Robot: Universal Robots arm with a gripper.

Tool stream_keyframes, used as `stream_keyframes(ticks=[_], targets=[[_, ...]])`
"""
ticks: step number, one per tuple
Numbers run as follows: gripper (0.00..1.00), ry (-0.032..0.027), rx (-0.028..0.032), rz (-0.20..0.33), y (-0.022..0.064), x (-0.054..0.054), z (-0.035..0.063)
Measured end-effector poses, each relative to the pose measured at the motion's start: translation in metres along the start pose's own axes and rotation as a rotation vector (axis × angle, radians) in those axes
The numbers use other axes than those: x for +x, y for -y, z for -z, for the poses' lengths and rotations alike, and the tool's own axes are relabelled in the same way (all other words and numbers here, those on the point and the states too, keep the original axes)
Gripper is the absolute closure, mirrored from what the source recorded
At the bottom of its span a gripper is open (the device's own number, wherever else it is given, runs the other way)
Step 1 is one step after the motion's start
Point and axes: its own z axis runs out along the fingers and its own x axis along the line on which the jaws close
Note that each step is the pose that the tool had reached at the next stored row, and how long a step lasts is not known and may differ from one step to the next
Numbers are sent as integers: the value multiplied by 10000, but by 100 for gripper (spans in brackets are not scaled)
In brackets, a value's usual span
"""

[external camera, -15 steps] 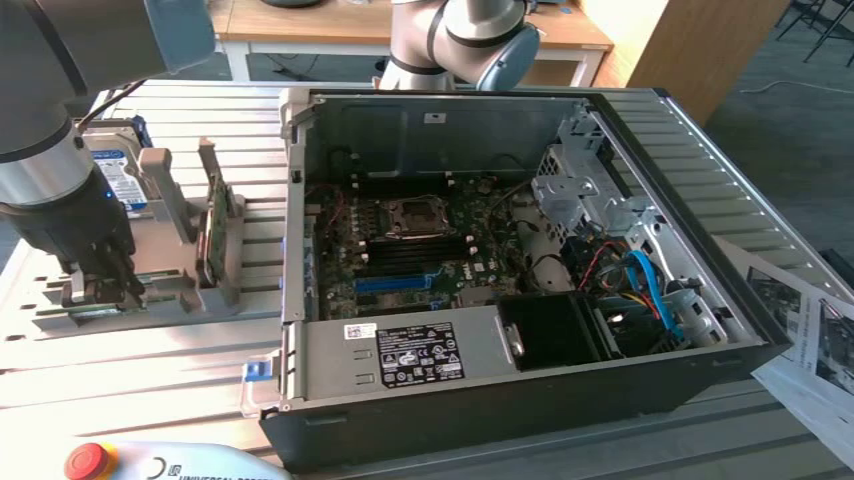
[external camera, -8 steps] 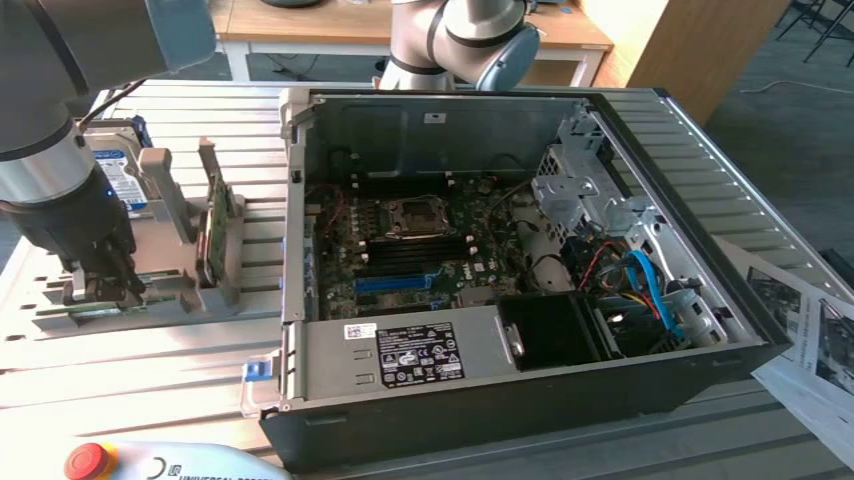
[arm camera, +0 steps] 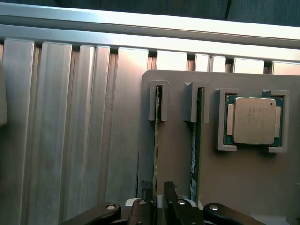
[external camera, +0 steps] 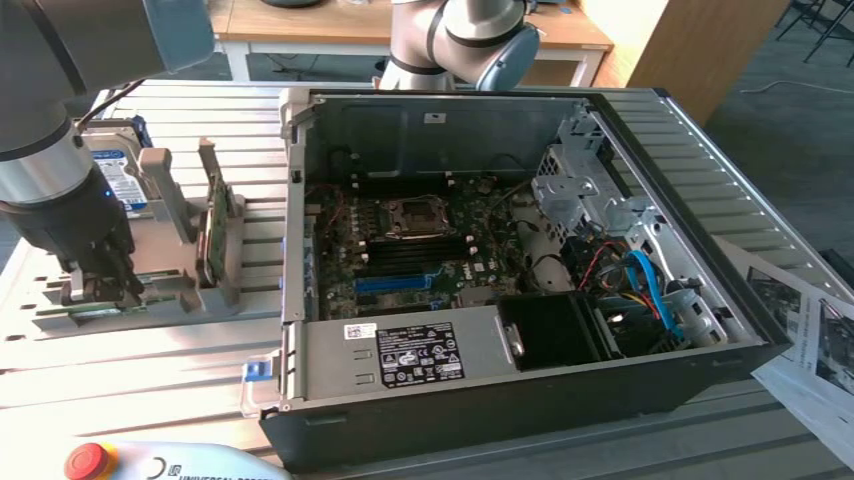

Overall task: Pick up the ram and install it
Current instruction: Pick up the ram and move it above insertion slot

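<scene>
Step in hand: pick-up. My hand is open, fingers straddling the ram, which stands on edge in the grey holder. Not gripped yet. Closing calls for a square clamp, clear of the neighbouring stick. The open case lies at 3 o'clock.

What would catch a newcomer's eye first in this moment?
An open computer case with its bare motherboard sits in the middle of the exterior view. At that view's left, the open gripper straddles a thin green ram stick standing on edge in a grey holder, which also holds a silver processor chip.
</scene>
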Motion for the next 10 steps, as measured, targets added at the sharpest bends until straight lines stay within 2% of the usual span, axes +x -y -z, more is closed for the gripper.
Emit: stream_keyframes(ticks=[10], targets=[[76, -8, 0, 1, -11, -1, -20]])
